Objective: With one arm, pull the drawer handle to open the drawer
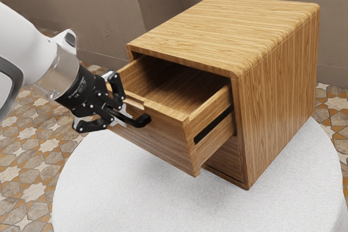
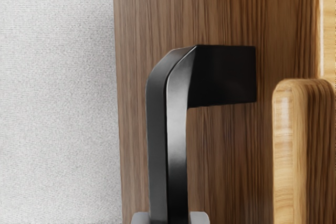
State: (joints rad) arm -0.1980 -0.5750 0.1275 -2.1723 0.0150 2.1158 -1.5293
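Observation:
A wooden cabinet (image 1: 261,52) stands on a round white table (image 1: 163,199). Its upper drawer (image 1: 163,139) is slid out some way toward the exterior view's left, and its hollow inside shows. A black bar handle (image 1: 136,119) sticks out from the drawer front. My black gripper (image 1: 111,112) comes in from the left and is shut on that handle, one finger above it and one below. Seen from the wrist, the handle (image 2: 168,145) rises from my hand and bends onto the drawer front (image 2: 231,171).
The cabinet takes up the table's far right half. Bare white tabletop (image 2: 52,103) lies below and in front of the drawer. A patterned tile floor (image 1: 27,150) and brown walls surround the table. A second closed panel (image 1: 225,158) sits under the open drawer.

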